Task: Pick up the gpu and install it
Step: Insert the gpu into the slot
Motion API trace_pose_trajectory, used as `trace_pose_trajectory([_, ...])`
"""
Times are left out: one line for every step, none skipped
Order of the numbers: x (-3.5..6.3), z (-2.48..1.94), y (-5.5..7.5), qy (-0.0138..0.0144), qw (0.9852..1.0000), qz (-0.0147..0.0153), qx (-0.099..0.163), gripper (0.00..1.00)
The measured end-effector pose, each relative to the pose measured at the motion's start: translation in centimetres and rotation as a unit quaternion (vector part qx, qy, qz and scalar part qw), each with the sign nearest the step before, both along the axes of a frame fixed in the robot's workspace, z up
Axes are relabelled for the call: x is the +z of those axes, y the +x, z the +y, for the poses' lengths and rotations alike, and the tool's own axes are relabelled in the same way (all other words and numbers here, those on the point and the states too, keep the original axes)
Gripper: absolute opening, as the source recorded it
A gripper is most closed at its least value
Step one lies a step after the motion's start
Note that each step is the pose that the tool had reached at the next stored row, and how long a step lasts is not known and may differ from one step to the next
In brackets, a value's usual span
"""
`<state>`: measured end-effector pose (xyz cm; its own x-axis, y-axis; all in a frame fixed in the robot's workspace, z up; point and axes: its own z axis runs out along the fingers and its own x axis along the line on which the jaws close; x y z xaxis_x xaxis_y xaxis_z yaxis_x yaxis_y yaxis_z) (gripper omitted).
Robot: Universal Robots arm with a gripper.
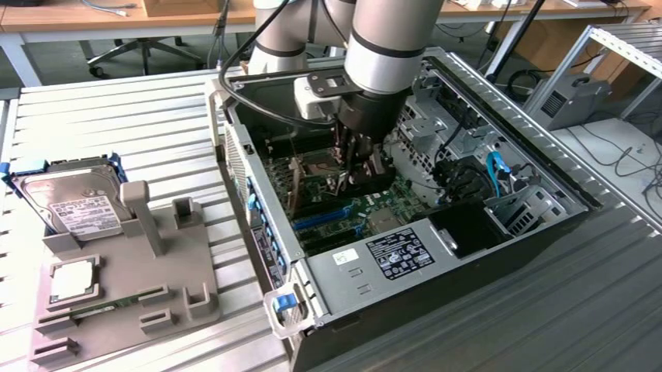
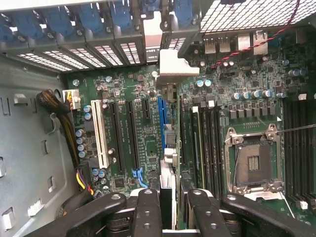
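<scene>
The claw point(image 2: 168, 207) stood inside the open computer case point(image 1: 310, 298), just above the motherboard point(image 2: 143, 133). It was partly closed on the gpu point(image 2: 168, 163), which it held on edge between its fingers point(image 2: 148, 212). The card's long axis ran along the blue slot point(image 2: 161, 123), its silver bracket point(image 2: 170, 64) pointing at the case's rear wall.

In the exterior view the arm point(image 1: 383, 46) runs off the top edge, and its gripper point(image 1: 357, 167) covers much of the motherboard point(image 1: 342, 209) behind it. The wrist view shows the gpu point(image 2: 168, 168) edge-on, its lower end hidden between the black fingers point(image 2: 148, 212), which the bottom edge cuts off. The hard drive point(image 1: 73, 205) label is too small to read.
</scene>
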<state>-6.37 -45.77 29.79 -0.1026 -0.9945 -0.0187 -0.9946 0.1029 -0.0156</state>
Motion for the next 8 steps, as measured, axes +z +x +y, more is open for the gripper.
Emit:
trace_pose_trajectory([-0.03,0.00,-0.05,0.0000,1.0000,0.0000,0.000,0.26])
trace_pose_trajectory([-0.06,0.00,-0.09,0.0000,1.0000,0.0000,0.000,0.26])
trace_pose_trajectory([-0.10,0.00,-0.15,0.0000,1.0000,0.0000,0.000,0.26])
trace_pose_trajectory([-0.14,0.00,-0.19,0.0000,1.0000,0.0000,0.000,0.26])
trace_pose_trajectory([-0.19,0.00,-0.22,0.0000,1.0000,0.0000,0.000,0.26])
trace_pose_trajectory([-0.28,0.00,-0.31,0.0000,1.0000,0.0000,0.000,0.26])
trace_pose_trajectory([-0.34,0.00,-0.38,0.0000,1.0000,0.0000,0.000,0.26])
trace_pose_trajectory([-0.40,0.00,-0.43,0.0000,1.0000,0.0000,0.000,0.26])
